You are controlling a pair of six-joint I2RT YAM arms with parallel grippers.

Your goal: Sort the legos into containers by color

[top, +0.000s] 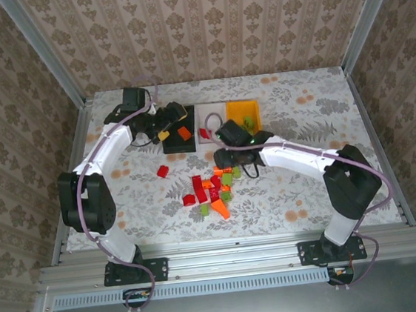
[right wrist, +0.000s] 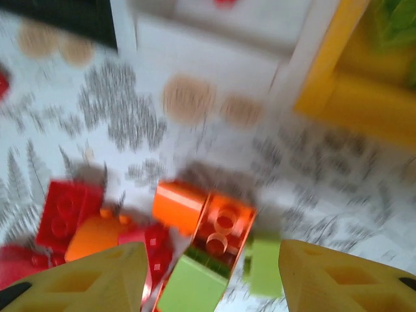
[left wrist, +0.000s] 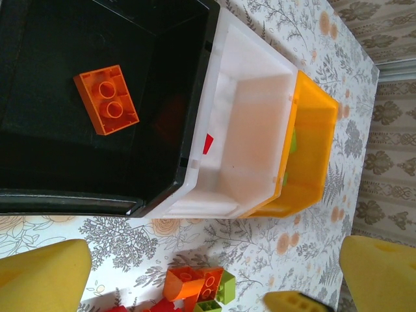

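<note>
The legos lie in a loose pile (top: 212,191) of red, orange and light green at mid-table. My right gripper (top: 229,166) hangs open just above the pile's far edge. In its wrist view, the right gripper (right wrist: 211,273) straddles an orange brick (right wrist: 221,227) and a green brick (right wrist: 192,286), gripping nothing. My left gripper (top: 166,129) is open and empty over the black bin (top: 180,145). That black bin (left wrist: 39,162) holds one orange brick (left wrist: 106,99). The white bin (left wrist: 250,162) holds a red brick (left wrist: 208,144). A green brick (left wrist: 292,140) sits in the orange-yellow bin (left wrist: 312,162).
The three bins stand side by side at the table's back middle, black, then white (top: 209,112), then orange-yellow (top: 242,108). One red brick (top: 163,171) lies apart, left of the pile. Patterned walls close in the table on three sides.
</note>
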